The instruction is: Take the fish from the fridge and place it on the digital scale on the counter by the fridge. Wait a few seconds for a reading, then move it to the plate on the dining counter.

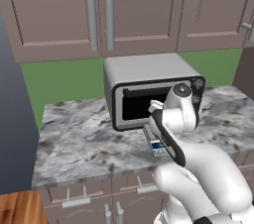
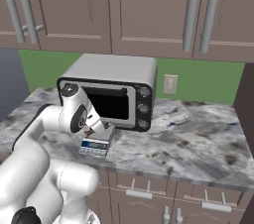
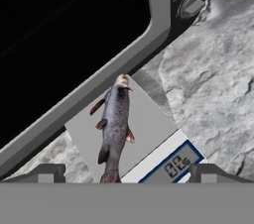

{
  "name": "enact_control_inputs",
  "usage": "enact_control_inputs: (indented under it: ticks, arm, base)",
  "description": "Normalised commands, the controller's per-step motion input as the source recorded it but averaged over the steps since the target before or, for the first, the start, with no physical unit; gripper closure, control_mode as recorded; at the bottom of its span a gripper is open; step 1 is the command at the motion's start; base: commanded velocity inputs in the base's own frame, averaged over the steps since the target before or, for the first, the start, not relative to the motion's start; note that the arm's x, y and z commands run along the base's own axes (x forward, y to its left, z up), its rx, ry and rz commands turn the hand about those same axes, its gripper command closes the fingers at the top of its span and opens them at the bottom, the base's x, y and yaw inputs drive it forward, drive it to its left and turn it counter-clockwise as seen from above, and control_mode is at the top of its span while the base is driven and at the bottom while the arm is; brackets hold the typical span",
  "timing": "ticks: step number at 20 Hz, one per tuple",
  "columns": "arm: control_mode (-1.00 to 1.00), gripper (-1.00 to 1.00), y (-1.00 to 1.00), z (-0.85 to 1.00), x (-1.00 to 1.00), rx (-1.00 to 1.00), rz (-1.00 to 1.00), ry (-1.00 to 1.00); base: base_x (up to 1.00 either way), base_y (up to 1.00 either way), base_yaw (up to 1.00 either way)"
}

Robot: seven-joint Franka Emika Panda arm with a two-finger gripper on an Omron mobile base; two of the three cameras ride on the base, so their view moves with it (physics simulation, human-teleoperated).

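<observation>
The fish (image 3: 115, 124), a small grey-olive body with reddish fins, lies lengthwise on the flat grey digital scale (image 3: 149, 129), head toward the toaster oven. The scale's blue-and-white front panel (image 3: 176, 163) shows digits. My gripper (image 3: 128, 176) hovers just above the fish's tail, open, its fingertips (image 3: 47, 173) spread wide on either side and touching nothing. In the base views my hand (image 2: 96, 129) hangs over the scale (image 2: 94, 146) on the marble counter (image 2: 198, 134). Part of the scale (image 1: 158, 146) peeks out beside my wrist.
A large silver toaster oven (image 1: 149, 94) stands right behind the scale, its dark door close to my hand. Wall cabinets with bar handles (image 1: 99, 15) hang above. Bare blue-grey wall shows beyond the counter's left end.
</observation>
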Motion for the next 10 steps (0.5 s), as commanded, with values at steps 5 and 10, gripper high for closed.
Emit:
enact_control_inputs:
  ticks: [5, 10]
  arm:
    - [-1.00, -1.00, 0.01, 0.00, 0.00, 0.00, 0.00, 0.00]
    - [-1.00, -1.00, 0.00, 0.00, 0.00, 0.00, 0.00, 0.00]
  base:
    - [0.00, 0.00, 0.00]
    - [0.00, 0.00, 0.00]
